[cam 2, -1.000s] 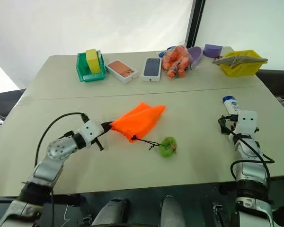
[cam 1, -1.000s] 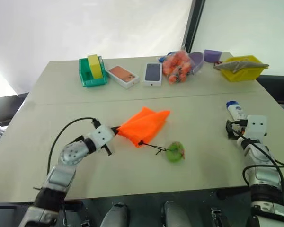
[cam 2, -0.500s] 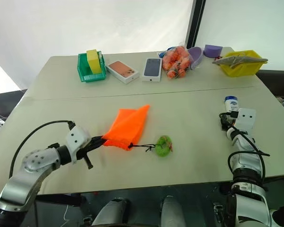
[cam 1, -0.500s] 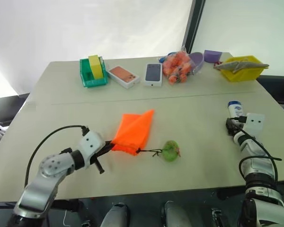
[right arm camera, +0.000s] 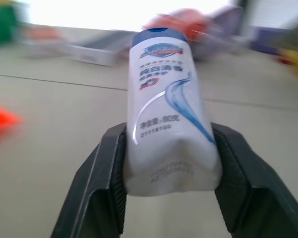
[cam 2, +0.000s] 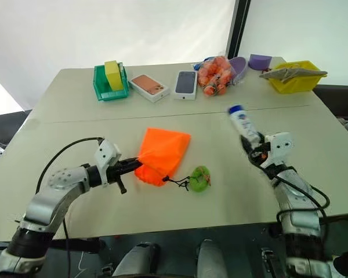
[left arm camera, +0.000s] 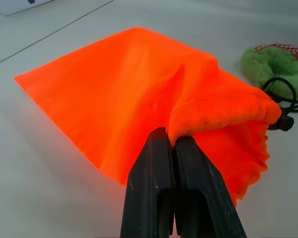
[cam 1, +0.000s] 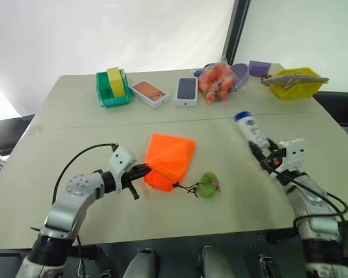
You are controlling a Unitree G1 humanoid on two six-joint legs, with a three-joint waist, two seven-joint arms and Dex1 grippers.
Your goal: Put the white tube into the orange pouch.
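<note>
Two robot hands over a table, one holding an orange pouch [cam 1: 169, 158], one a white tube [right arm camera: 167, 109].
The left wrist view shows the left hand [left arm camera: 171, 144] pinched shut on the pouch's hem; the right hand [right arm camera: 169, 158], gripping the tube, has swung in from the table's right edge.

The right gripper [right arm camera: 171, 198] clamps the tube [right arm camera: 166, 114] between its two black fingers [right arm camera: 102, 183], one finger against each side of the crimped flat end; the tube points away from the camera, its blue cap farthest off, its white face bearing a blue swirl and small print. Beyond it spreads the pale table [right arm camera: 54, 124], crossed by a thin seam; a scrap of orange [right arm camera: 1, 119] shows at one edge; blurred things stand along the far side, among them a white box [right arm camera: 94, 53] and an orange heap [right arm camera: 181, 22].
</note>
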